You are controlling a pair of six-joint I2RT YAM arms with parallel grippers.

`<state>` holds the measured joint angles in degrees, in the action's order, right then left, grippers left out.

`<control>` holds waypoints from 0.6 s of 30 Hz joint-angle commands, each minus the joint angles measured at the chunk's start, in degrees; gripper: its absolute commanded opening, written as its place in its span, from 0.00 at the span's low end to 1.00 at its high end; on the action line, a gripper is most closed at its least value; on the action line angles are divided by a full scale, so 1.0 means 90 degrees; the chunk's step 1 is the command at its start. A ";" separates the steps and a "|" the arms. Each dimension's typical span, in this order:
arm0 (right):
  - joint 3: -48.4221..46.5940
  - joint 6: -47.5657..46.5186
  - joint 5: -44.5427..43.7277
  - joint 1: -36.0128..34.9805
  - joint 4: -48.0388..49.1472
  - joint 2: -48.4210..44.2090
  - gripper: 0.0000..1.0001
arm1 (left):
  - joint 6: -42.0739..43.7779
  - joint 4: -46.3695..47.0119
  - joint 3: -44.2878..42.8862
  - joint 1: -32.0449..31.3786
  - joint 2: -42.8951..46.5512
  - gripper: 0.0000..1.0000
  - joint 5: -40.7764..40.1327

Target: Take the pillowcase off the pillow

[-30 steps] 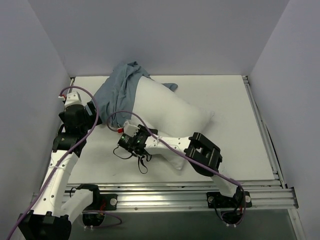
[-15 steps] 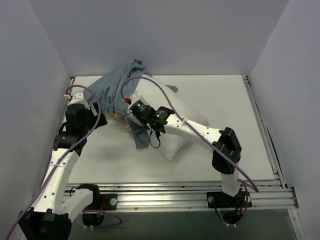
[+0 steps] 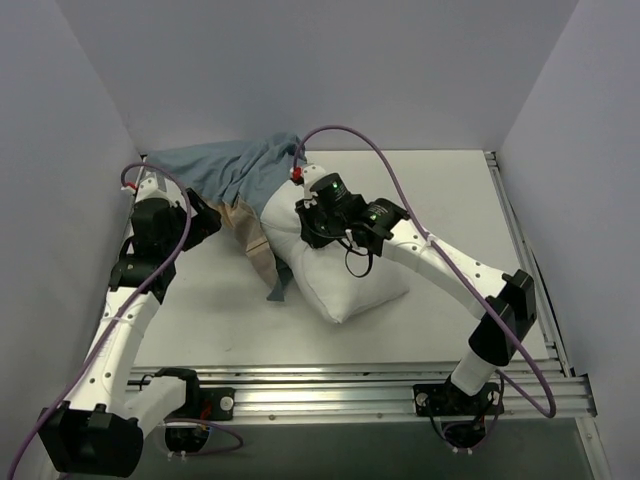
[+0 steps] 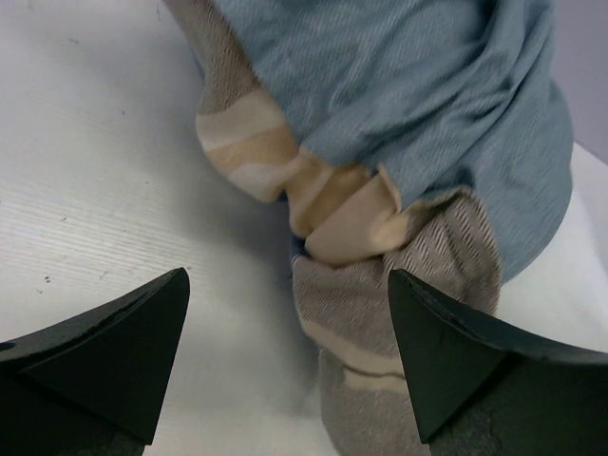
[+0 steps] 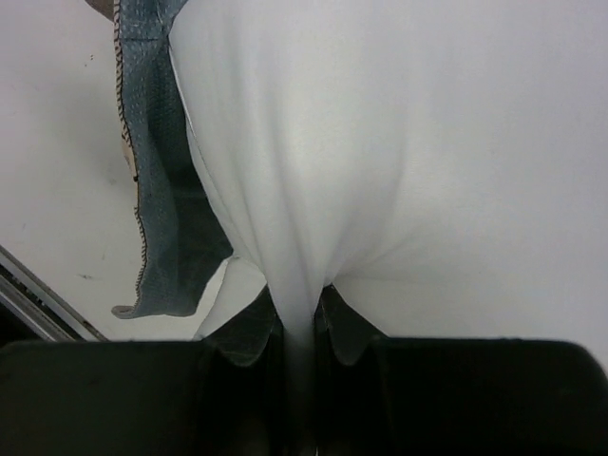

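Overhead rear view plus two close wrist views, pillowcase (image 3: 225, 170) shared.

The right end effector (image 5: 300, 318) pinches a fold of the pillow (image 5: 380, 142) beside the pillowcase (image 5: 166, 218).

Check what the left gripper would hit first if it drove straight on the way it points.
Likely the bunched blue-and-tan striped cloth pillowcase: its tan folds sit centred ahead of the open left gripper. Depth is unclear, so it might brush the white table first.

White pillow (image 3: 345, 280), grey-blue-and-tan pillowcase (image 3: 225, 175)
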<state>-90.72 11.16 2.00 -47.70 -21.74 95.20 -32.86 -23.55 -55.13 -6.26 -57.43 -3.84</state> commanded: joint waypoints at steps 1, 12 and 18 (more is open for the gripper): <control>0.0177 0.0264 0.0695 0.0066 0.0726 -0.0597 0.00 | -0.0936 0.0888 -0.0338 0.0061 -0.0375 0.94 -0.0198; 0.0451 0.0381 0.1125 0.0242 0.0823 -0.1075 0.00 | -0.2188 0.1708 -0.0437 0.0168 -0.1734 0.96 -0.1096; 0.0587 0.0352 0.1165 0.0242 0.0774 -0.1212 0.00 | -0.2033 0.2401 -0.0368 0.0276 -0.1871 1.00 -0.0990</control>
<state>-85.21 13.47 9.41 -45.41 -20.36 89.36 -50.78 -9.26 -57.34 -4.56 -74.11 -11.14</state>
